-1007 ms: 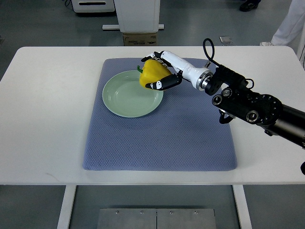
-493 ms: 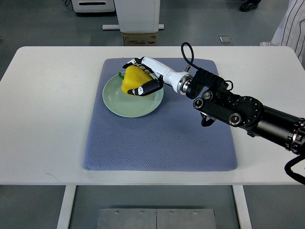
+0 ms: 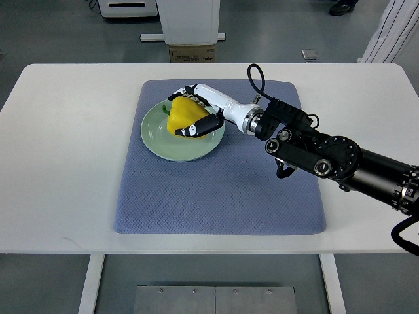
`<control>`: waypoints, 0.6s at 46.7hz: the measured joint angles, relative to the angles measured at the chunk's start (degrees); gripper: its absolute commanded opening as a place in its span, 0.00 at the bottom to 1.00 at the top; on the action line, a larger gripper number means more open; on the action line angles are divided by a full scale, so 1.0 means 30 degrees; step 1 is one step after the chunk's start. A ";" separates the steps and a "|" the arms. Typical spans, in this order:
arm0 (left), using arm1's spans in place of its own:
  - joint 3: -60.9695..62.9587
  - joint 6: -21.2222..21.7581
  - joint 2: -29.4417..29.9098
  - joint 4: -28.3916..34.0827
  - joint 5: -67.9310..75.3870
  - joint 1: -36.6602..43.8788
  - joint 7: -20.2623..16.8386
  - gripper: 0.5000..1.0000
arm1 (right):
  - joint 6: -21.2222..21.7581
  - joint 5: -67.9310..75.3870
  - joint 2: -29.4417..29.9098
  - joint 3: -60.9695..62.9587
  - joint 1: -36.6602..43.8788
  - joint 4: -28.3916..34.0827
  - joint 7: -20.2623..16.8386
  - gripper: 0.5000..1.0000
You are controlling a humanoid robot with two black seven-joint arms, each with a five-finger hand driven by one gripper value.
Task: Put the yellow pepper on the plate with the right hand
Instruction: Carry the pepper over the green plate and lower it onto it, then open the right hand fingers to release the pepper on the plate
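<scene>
A yellow pepper (image 3: 181, 114) with a green stem sits over the middle of a pale green plate (image 3: 157, 140) on the blue-grey mat (image 3: 216, 190). My right hand (image 3: 194, 111) reaches in from the right and is shut on the pepper, white fingers over its far side and a black-tipped thumb under its near side. Whether the pepper touches the plate I cannot tell. The left arm does not show.
The mat lies on a white table (image 3: 65, 150). My right forearm (image 3: 327, 157) crosses the mat's right half. A person's leg (image 3: 393, 33) stands past the table's far right corner. A white pedestal base (image 3: 190, 26) is behind the table.
My right hand has carried the pepper leftward from the plate's right rim to over its centre and lowered it slightly. The forearm followed to the left.
</scene>
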 measured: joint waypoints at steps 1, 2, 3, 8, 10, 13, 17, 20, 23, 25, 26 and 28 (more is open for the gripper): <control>0.0000 0.0000 0.0000 0.0000 0.0000 0.0000 0.0000 1.00 | 0.0001 -0.0001 -0.0001 -0.0019 -0.0040 0.0000 -0.0004 0.00; 0.0000 0.0000 0.0000 0.0001 0.0000 0.0000 0.0000 1.00 | 0.0001 -0.0001 0.0000 -0.0035 -0.0092 0.0000 -0.0007 0.00; 0.0000 0.0000 0.0000 0.0000 0.0000 0.0000 0.0000 1.00 | 0.0003 -0.0003 -0.0001 -0.0046 -0.0163 0.0000 -0.0023 0.00; 0.0000 0.0000 0.0000 0.0004 0.0000 0.0000 -0.0001 1.00 | 0.0006 -0.0003 -0.0001 -0.0092 -0.0453 -0.0004 -0.0215 0.00; 0.0000 0.0000 0.0000 0.0003 0.0000 0.0001 0.0000 1.00 | 0.0006 -0.0004 -0.0001 -0.0148 -0.0620 -0.0015 -0.0284 0.00; 0.0000 0.0000 0.0000 0.0003 0.0000 0.0001 0.0000 1.00 | 0.0006 -0.0004 -0.0001 -0.0202 -0.0849 -0.0025 -0.0304 0.00; 0.0000 0.0000 0.0000 -0.0001 0.0000 0.0000 0.0000 1.00 | 0.0006 -0.0003 -0.0002 -0.0235 -0.1040 -0.0031 -0.0307 0.03; 0.0000 0.0000 0.0000 -0.0005 0.0000 0.0001 0.0000 1.00 | 0.0006 0.0003 -0.0002 -0.0235 -0.1100 -0.0043 -0.0307 0.23; 0.0001 0.0000 0.0000 -0.0007 0.0000 0.0001 0.0000 1.00 | 0.0006 0.0039 -0.0002 -0.0235 -0.1100 -0.0047 -0.0307 0.52; 0.0000 0.0000 0.0000 -0.0008 0.0000 0.0000 -0.0001 1.00 | 0.0006 0.0065 -0.0002 -0.0230 -0.1101 -0.0051 -0.0307 0.68; 0.0001 0.0000 0.0000 -0.0006 0.0000 0.0001 0.0000 1.00 | 0.0006 0.0106 -0.0002 -0.0214 -0.1100 -0.0049 -0.0307 0.75; 0.0000 0.0000 0.0000 -0.0005 0.0000 0.0000 -0.0001 1.00 | 0.0005 0.0266 -0.0002 -0.0189 -0.1099 -0.0045 -0.0307 0.87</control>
